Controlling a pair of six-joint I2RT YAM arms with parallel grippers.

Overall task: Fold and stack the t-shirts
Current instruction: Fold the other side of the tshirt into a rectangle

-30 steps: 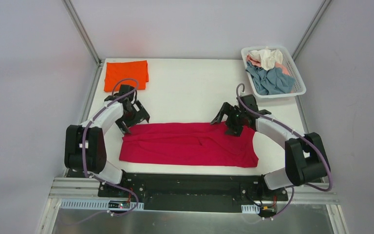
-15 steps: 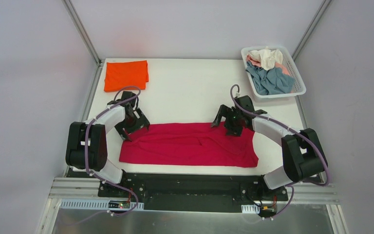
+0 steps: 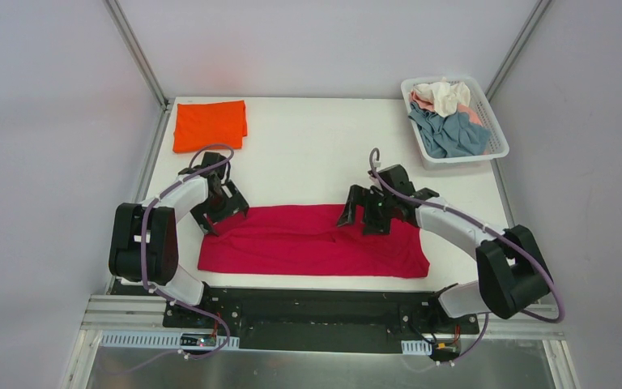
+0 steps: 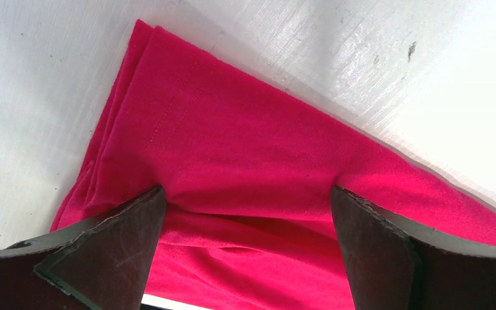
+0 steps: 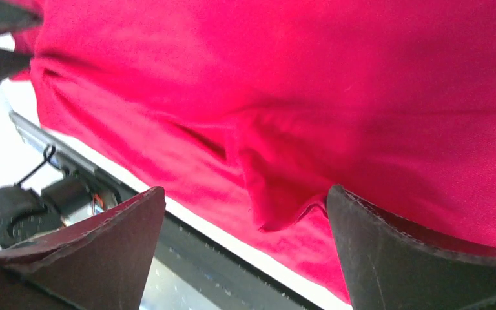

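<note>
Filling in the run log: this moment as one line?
left gripper open over crimson cloth t-shirt left end | right gripper open over shirt's right-middle part

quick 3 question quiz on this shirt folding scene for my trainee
1. True or false: the orange shirt lies folded, apart from the red shirt.
2. What does the basket hold? A) crumpled shirts B) a folded stack C) nothing
3. Fill in: the left gripper and right gripper are both ___ at the red shirt.

Key: 1 true; 2 A; 3 open
</note>
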